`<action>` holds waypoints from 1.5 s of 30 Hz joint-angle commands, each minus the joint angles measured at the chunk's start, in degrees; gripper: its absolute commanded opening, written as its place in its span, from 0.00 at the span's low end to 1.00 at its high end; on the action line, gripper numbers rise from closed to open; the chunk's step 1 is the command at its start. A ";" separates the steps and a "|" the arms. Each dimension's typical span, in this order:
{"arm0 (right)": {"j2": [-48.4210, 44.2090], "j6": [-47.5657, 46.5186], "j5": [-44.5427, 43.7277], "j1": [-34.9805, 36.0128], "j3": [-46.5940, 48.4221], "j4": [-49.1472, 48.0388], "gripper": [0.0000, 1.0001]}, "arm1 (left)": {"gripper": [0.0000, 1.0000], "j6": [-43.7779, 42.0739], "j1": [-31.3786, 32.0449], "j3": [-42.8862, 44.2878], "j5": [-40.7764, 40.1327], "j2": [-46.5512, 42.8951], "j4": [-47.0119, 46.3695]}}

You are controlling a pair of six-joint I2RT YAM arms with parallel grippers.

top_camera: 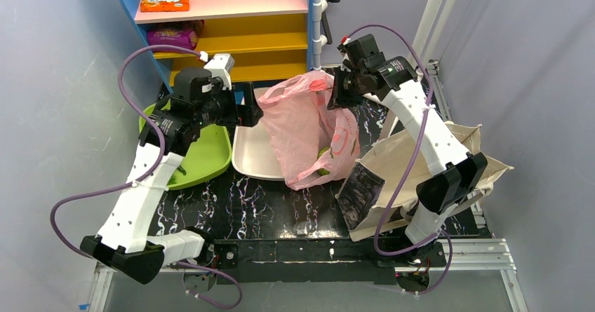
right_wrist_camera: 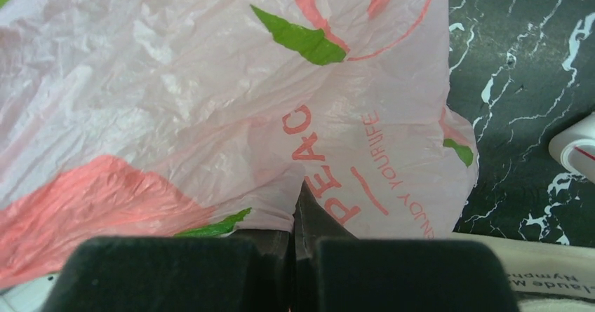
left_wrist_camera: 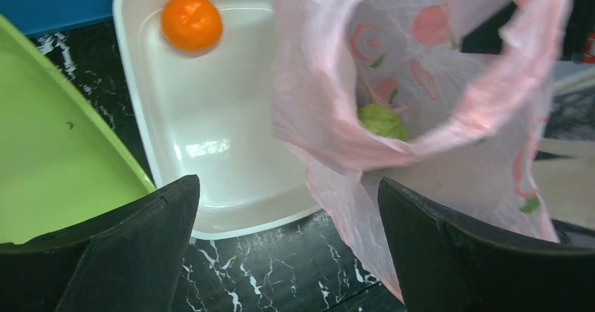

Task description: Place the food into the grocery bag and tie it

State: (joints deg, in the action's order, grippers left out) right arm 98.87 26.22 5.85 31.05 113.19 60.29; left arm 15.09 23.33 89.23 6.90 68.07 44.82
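Note:
The pink grocery bag (top_camera: 309,126) stands mid-table with its mouth held up. My right gripper (top_camera: 335,91) is shut on the bag's rim at the far right and lifts it; the pink plastic (right_wrist_camera: 231,109) fills the right wrist view, pinched between the jaws. The pale green cabbage (left_wrist_camera: 382,121) lies inside the bag and shows through it (top_camera: 324,161). The orange fruit (left_wrist_camera: 191,22) sits in the white tray (left_wrist_camera: 210,179), hidden in the top view. My left gripper (top_camera: 251,113) is open and empty, above the tray beside the bag (left_wrist_camera: 421,80). Red produce pieces are not visible.
A lime green tray (top_camera: 203,159) lies left of the white tray (top_camera: 254,154). A beige canvas tote (top_camera: 414,172) lies at the right under my right arm. A coloured shelf (top_camera: 231,24) with snack packets stands behind. A white roll (right_wrist_camera: 577,147) shows at the right.

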 commanded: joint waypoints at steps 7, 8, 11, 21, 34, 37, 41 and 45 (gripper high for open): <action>-0.53 10.71 -7.40 -5.47 -1.13 0.95 0.01 | 0.98 5.35 -5.48 -15.33 -4.47 6.71 -21.73; -1.26 10.72 -7.54 -5.74 -1.76 0.16 0.01 | 0.98 5.18 -5.62 -16.02 -4.65 8.23 -23.90; -2.82 10.93 -8.06 -6.57 -2.93 -1.19 0.01 | 0.98 4.55 -5.90 -16.13 -4.10 13.24 -28.50; -5.50 11.16 -6.27 -7.40 -5.93 -4.81 0.01 | 0.98 3.15 -5.93 -14.57 -2.33 26.59 -41.54; -5.98 9.61 -2.50 -7.41 -6.19 -6.18 0.01 | 0.98 -0.06 -5.95 -9.12 -5.68 38.84 -43.84; -6.10 9.23 -1.91 -7.41 -6.24 -6.41 0.01 | 0.98 -0.63 -6.02 -7.73 -6.05 40.60 -43.33; -6.38 8.93 -1.90 -7.41 -6.48 -6.50 0.01 | 0.98 -0.86 -6.01 -5.97 -6.02 42.90 -42.96; -6.32 8.62 -1.44 -7.45 -6.66 -6.79 0.01 | 0.98 -1.89 -5.93 -4.99 -8.92 44.99 -43.34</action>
State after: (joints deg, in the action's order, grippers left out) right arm 95.22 35.31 4.10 24.38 106.98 55.42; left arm 14.98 17.72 82.13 1.04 112.27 1.54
